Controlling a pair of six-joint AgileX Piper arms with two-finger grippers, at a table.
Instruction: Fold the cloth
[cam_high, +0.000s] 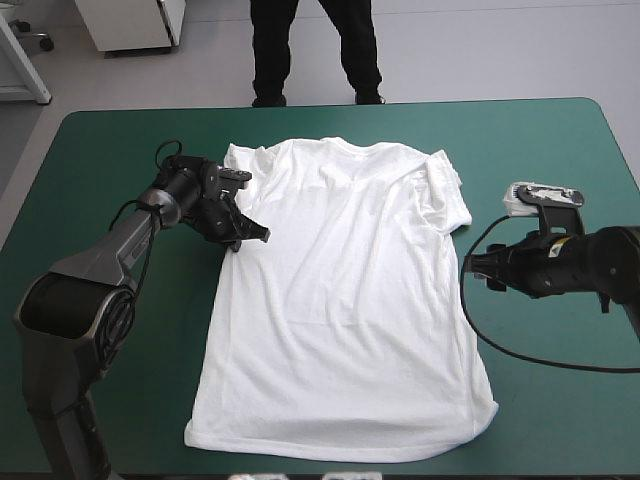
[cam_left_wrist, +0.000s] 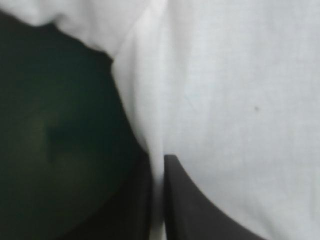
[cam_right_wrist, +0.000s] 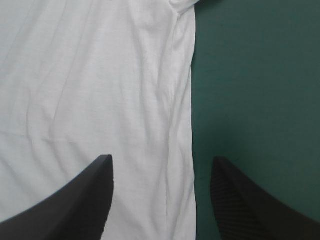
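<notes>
The white T-shirt (cam_high: 340, 300) lies spread flat on the teal-green cover, collar toward the far edge and hem near the front edge. My left gripper (cam_high: 250, 236) sits at the shirt's left side edge just below the sleeve. In the left wrist view its black fingers (cam_left_wrist: 200, 210) are all but shut, with a strip of the T-shirt (cam_left_wrist: 240, 100) pinched between them. My right gripper (cam_high: 468, 264) hovers at the shirt's right side edge below the other sleeve. The right wrist view shows the right gripper (cam_right_wrist: 160, 160) open, straddling the side seam of the T-shirt (cam_right_wrist: 90, 75).
Broad strips of bare teal-green cover (cam_high: 110, 170) lie on both sides of the shirt. The hem (cam_high: 330, 450) ends close to the table's front edge. The right sleeve (cam_high: 445, 195) is slightly bunched.
</notes>
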